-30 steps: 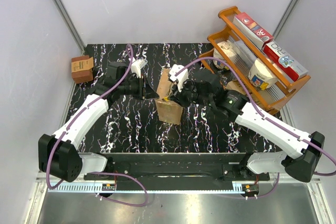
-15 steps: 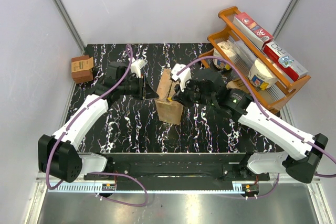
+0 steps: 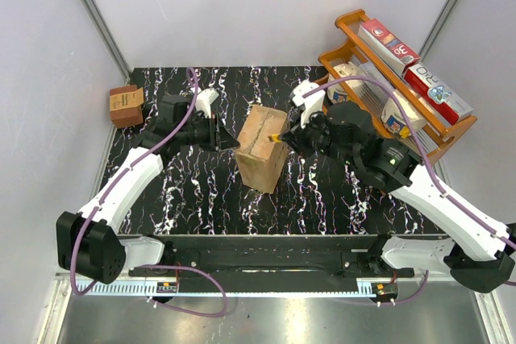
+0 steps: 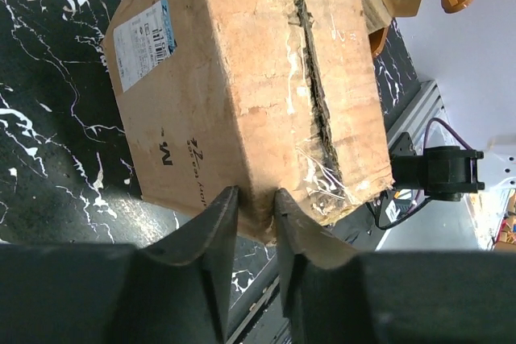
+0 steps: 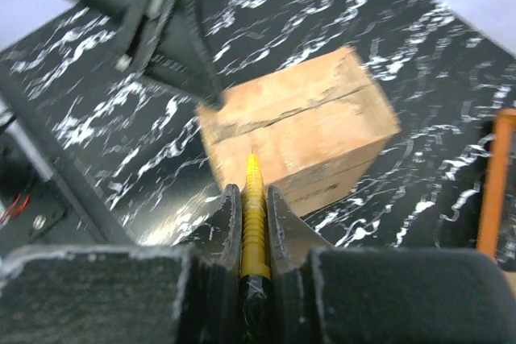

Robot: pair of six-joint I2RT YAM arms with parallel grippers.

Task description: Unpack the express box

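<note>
The express box (image 3: pixel 262 149) is seen on the black marbled tabletop (image 3: pixel 201 191), between the two pincers, with its flaps closed along a ragged seam. The left pincer (image 4: pixel 251 213) is clenched on the box corner nearest to it, and cardboard is pinched between its fingers. The white label (image 4: pixel 145 42) is carried on the box side ahead and to the left of that grip. The right pincer (image 5: pixel 253 199) is closed on a yellow ridged tool (image 5: pixel 253 231), which is held pointing straight ahead of the fingers. The box lies directly ahead of this pincer, with the tool's tip at its near edge; whether tip and cardboard touch cannot be told. An orange rack (image 3: pixel 347 20) is set ahead and to the right of the right pincer. A small brown box (image 3: pixel 126 105) is seen well apart from the left pincer, beside the tabletop's far left corner.
</note>
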